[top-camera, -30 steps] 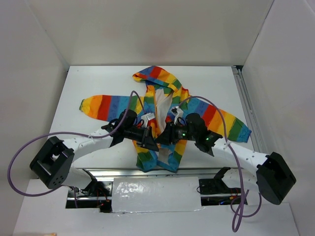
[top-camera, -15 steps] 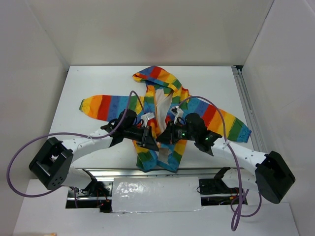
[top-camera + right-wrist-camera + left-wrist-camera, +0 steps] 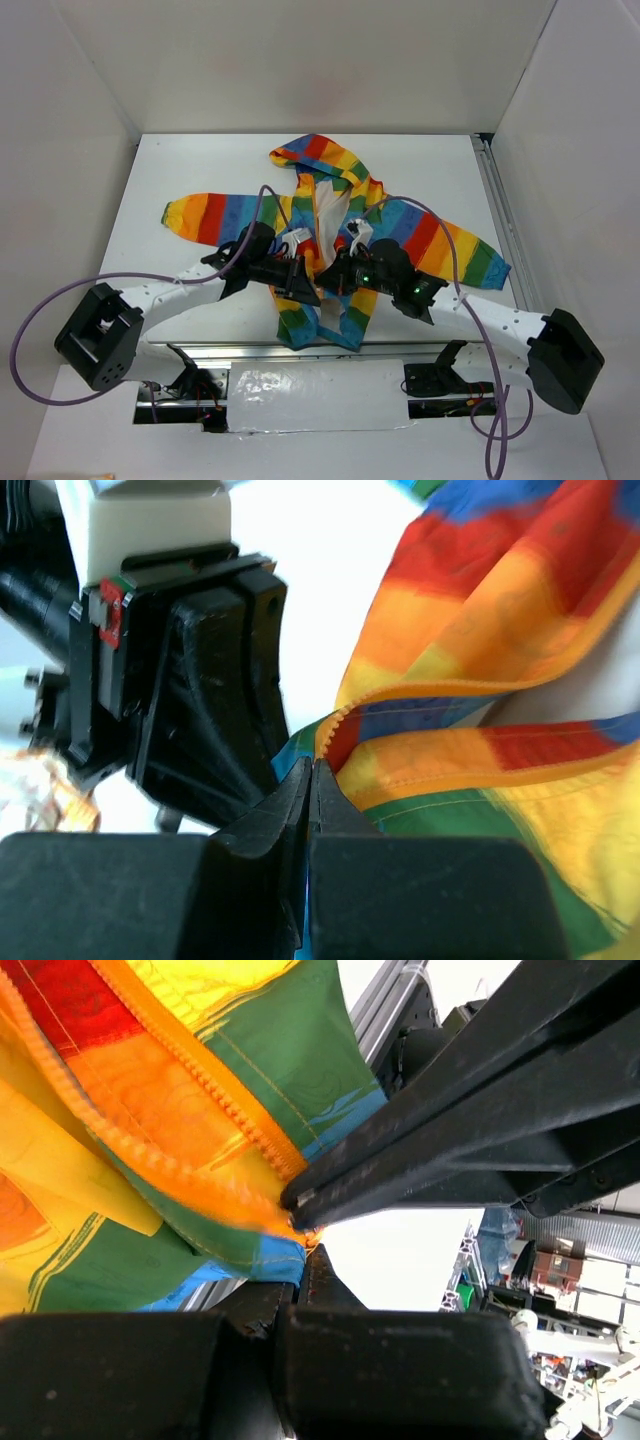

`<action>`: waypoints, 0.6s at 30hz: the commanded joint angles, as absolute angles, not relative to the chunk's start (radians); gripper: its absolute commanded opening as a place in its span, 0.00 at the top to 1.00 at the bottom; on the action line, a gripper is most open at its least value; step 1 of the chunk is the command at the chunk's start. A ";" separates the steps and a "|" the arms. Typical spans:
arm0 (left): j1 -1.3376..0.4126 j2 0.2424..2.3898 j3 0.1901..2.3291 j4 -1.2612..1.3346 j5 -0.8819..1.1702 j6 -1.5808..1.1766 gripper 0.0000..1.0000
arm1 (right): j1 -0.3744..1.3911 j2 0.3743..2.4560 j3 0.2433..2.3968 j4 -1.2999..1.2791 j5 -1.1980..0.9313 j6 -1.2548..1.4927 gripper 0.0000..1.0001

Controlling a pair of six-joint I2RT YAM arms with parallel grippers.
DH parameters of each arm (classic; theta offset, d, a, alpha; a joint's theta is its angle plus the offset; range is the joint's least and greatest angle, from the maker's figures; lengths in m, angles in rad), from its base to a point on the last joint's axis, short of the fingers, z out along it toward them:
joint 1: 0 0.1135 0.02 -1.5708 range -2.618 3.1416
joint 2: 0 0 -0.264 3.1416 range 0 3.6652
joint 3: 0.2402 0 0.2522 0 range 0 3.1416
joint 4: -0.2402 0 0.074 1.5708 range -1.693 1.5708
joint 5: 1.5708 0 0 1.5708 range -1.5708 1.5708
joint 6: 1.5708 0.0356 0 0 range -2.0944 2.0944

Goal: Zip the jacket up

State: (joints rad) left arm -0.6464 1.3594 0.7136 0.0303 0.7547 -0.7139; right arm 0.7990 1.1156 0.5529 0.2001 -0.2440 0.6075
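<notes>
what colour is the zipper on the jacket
Orange. The zipper teeth along the front edge of the rainbow-striped jacket show best in the left wrist view.

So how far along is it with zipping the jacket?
Done: left gripper pinches the orange zipper end of the jacket. In hand: right gripper, shut, sits at the opposite zipper edge; grip unclear. Left: the front gapes, white lining showing, so joining and pulling up remain.

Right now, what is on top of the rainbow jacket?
The left arm and right arm reach over the jacket, jaws shut at its orange zipper. Fabric beneath them is hidden.
</notes>
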 commanded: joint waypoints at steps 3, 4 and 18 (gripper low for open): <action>-0.653 1.310 0.706 0.006 0.834 -0.745 1.00 | 0.802 1.069 0.555 0.314 0.070 0.555 1.00; -0.653 1.305 0.690 0.003 0.839 -0.752 1.00 | 0.802 1.071 0.557 0.330 0.095 0.555 1.00; -0.684 1.135 0.605 -0.115 0.839 -0.753 1.00 | 0.683 1.360 0.675 0.538 0.216 0.483 1.00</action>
